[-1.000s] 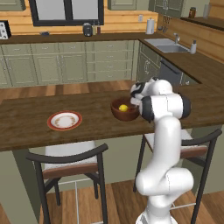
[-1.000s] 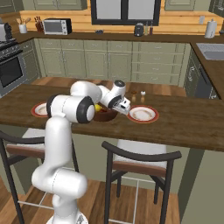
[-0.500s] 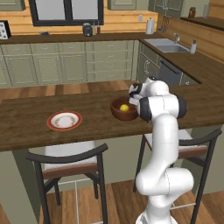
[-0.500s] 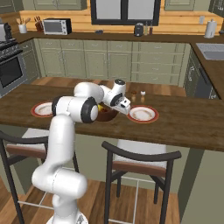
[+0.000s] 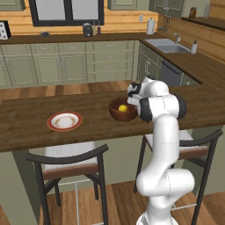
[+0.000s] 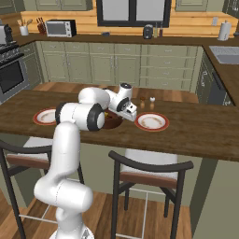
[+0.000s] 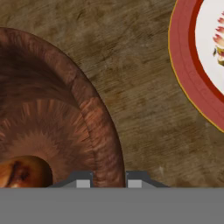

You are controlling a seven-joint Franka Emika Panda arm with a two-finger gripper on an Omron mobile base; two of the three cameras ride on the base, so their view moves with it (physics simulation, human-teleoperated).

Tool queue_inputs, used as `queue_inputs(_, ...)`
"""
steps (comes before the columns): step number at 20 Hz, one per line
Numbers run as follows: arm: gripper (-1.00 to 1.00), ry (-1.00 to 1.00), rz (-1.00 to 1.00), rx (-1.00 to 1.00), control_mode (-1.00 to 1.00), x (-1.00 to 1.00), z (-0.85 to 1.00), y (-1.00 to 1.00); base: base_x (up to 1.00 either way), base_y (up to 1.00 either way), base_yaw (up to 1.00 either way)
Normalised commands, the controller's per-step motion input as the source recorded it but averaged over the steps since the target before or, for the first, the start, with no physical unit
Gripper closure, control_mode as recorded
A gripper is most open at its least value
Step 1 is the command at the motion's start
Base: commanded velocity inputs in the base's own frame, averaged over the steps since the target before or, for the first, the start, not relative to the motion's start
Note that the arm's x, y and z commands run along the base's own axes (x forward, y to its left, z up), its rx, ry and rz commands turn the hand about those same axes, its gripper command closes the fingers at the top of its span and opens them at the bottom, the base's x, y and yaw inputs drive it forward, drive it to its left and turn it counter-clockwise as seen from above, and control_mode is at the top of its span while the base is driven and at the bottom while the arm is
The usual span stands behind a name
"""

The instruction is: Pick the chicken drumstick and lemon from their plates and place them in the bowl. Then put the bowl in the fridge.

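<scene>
The dark wooden bowl (image 5: 115, 115) (image 6: 113, 123) (image 7: 52, 109) stands on the wooden counter between two red-rimmed plates. In it lie the yellow lemon (image 5: 123, 108) and the golden-brown chicken drumstick (image 7: 21, 173). My gripper (image 7: 108, 180) (image 6: 120, 115) (image 5: 133, 93) reaches down at the bowl's right side, shut on its thick rim, one finger inside and one outside. One plate (image 5: 64, 121) (image 6: 45, 116) lies to the bowl's left. The other plate (image 6: 151, 121) (image 7: 192, 65) lies close on its right, bearing no food. The fridge is out of view.
Two small shakers (image 6: 147, 99) stand on the counter behind the bowl. Two dark stools (image 5: 70, 165) (image 6: 149, 175) sit along the counter's near edge. A sink (image 5: 169, 45) is at the back right, a stove (image 6: 9, 70) at the far left.
The jaws have gone from open to shut on the bowl's rim. The arm has hardly moved, and the bowl has shifted slightly to the left.
</scene>
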Motion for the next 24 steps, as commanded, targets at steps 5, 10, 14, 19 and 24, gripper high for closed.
queue_inputs(5,1.00,-0.03,-0.13,0.00,-1.00,-0.37,0.23,0.01,0.00,0.00,0.00)
queue_inputs(10,1.00,-0.05,-0.21,0.00,-1.00,-0.83,0.37,0.00,0.00,0.00,0.00)
queue_inputs(14,1.00,-0.03,-0.12,0.00,-1.00,-0.97,0.43,0.00,0.00,0.00,0.00)
queue_inputs(19,1.00,-0.01,-0.18,0.01,-1.00,-0.90,0.57,0.01,0.00,0.00,0.00)
queue_inputs(24,1.00,0.00,-0.31,0.01,-1.00,-0.63,0.44,0.13,0.00,0.00,0.00)
